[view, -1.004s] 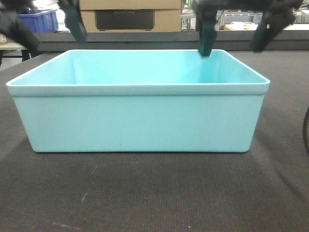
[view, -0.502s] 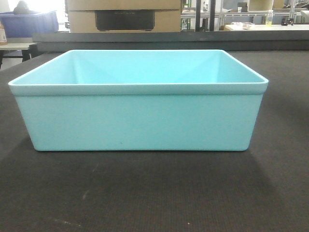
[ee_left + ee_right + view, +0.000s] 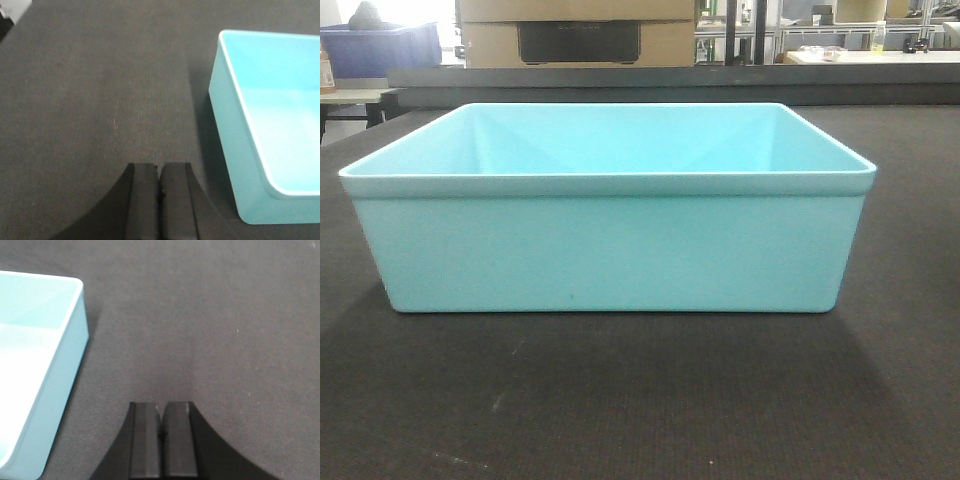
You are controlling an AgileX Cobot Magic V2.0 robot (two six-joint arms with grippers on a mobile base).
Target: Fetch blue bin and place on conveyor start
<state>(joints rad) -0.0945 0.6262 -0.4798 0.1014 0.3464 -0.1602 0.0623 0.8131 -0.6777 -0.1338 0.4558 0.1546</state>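
In the front view the blue bin (image 3: 607, 215) stands upright on the conveyor start (image 3: 640, 400), with nothing inside; no arm is visible there.

In the left wrist view the left gripper (image 3: 159, 187) has its fingers pressed together, holding nothing, above the belt beside the bin.

In the right wrist view the right gripper (image 3: 160, 432) is also closed on nothing, beside the bin's other side.
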